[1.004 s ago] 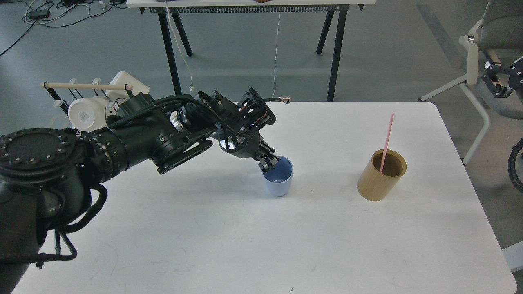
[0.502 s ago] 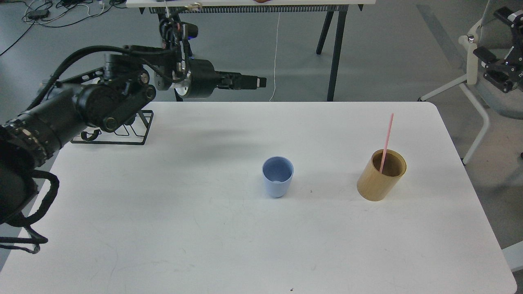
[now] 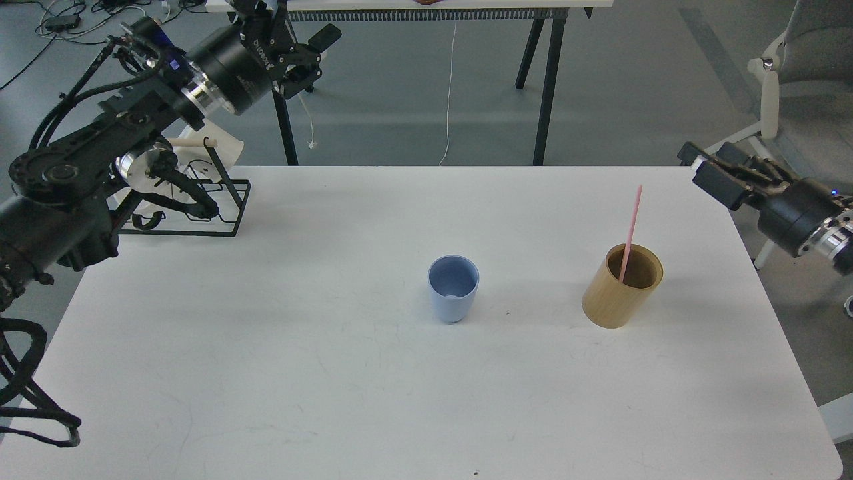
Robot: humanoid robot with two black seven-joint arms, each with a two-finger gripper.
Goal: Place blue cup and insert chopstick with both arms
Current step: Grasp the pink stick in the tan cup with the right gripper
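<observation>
The blue cup [image 3: 453,288] stands upright and empty near the middle of the white table [image 3: 333,373]. A tan cylindrical holder [image 3: 622,287] stands to its right with one pink chopstick [image 3: 630,230] leaning in it. My left gripper [image 3: 312,55] is raised far back-left, above the table's rear edge, open and empty, well away from the cup. My right gripper [image 3: 705,168] comes in from the right edge, open and empty, above the table's right rear corner and up-right of the holder.
A black wire rack [image 3: 193,207] with a white cup [image 3: 143,167] and a wooden dowel stands at the table's back left, under my left arm. Another table's legs [image 3: 550,80] stand behind. A chair [image 3: 780,100] is beyond the right edge.
My left gripper let go of the blue cup and swung up and back to the left. My right arm moved in from the right edge toward the table.
</observation>
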